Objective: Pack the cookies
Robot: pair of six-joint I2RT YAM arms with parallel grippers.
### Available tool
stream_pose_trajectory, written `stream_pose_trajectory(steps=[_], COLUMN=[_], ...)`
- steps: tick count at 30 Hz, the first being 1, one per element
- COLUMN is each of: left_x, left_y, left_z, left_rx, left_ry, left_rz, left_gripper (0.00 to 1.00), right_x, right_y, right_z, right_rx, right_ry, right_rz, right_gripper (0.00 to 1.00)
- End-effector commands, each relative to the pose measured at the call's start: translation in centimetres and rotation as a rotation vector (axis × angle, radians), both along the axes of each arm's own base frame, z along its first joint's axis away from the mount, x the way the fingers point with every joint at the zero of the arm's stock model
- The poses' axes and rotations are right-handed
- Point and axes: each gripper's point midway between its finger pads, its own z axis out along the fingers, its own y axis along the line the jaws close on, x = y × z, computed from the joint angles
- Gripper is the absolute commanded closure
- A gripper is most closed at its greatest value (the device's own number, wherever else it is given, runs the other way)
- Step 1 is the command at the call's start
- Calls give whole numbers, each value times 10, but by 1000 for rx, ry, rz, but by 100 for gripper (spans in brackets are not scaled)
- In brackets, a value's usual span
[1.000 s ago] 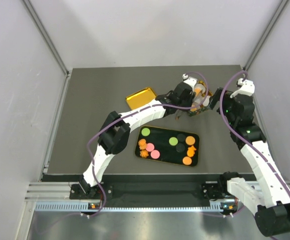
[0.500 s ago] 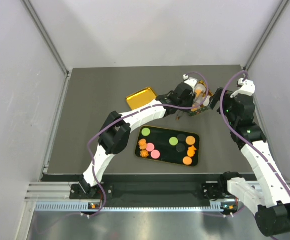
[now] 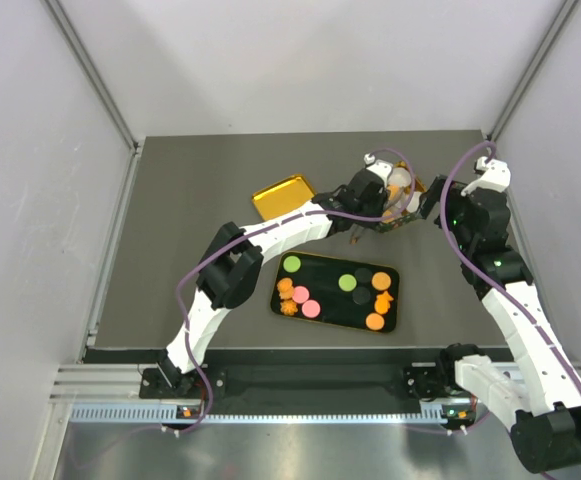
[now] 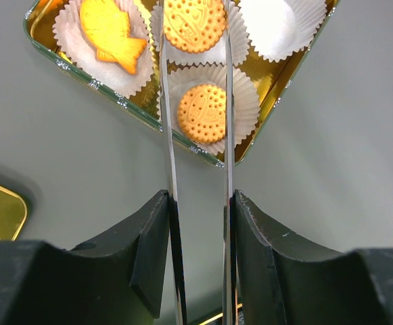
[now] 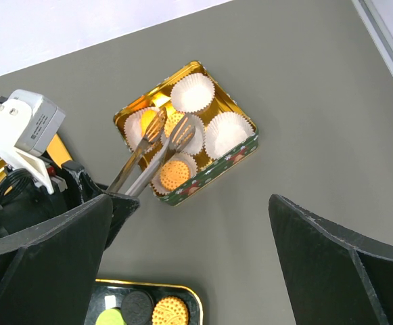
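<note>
My left gripper [image 4: 199,203] is shut on metal tongs [image 4: 170,135], whose blades reach over a gold tin [image 4: 88,80] lined with white paper cups. The tong tips flank a round orange cookie [image 4: 195,24] in a cup; whether they pinch it I cannot tell. A second round cookie [image 4: 203,113] and a fish-shaped one [image 4: 110,30] lie in other cups. The tin [image 5: 213,169] and tongs [image 5: 139,159] also show in the right wrist view. My right gripper [image 5: 190,200] is open and empty, hovering to the right of the tin. More cookies [image 3: 381,281] lie on a black tray [image 3: 335,312].
A gold lid [image 3: 283,196] lies left of the tin. Two paper cups [image 5: 228,133] in the tin are empty. The black tray near the table's front holds orange, green, pink and dark pieces. Grey walls enclose the table.
The left wrist has shifted very slightly over the tin. The right arm and the tray's cookies have not moved.
</note>
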Motion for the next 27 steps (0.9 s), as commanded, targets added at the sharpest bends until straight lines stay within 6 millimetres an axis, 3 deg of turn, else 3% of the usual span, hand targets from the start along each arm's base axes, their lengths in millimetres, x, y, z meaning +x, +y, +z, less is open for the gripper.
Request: stream_pose_trajectory(steps=[1, 10, 18, 27], left_x=[6, 6, 6, 6], left_y=[-9, -9, -10, -12], left_z=[19, 15, 20, 33], left_rx=[-64, -56, -63, -73], left_ry=[-38, -33, -40, -55], left_rz=[2, -1, -7, -18], left_gripper=[58, 54, 47, 46], right_x=[1, 1, 1, 1], right_y=[-7, -6, -6, -6], right_z=[15, 16, 16, 17], right_rx=[-4, -5, -3, -2], right_ry=[-48, -48, -50, -51], right_rz=[-20, -16, -15, -14], right_gripper=[0, 0, 0, 0])
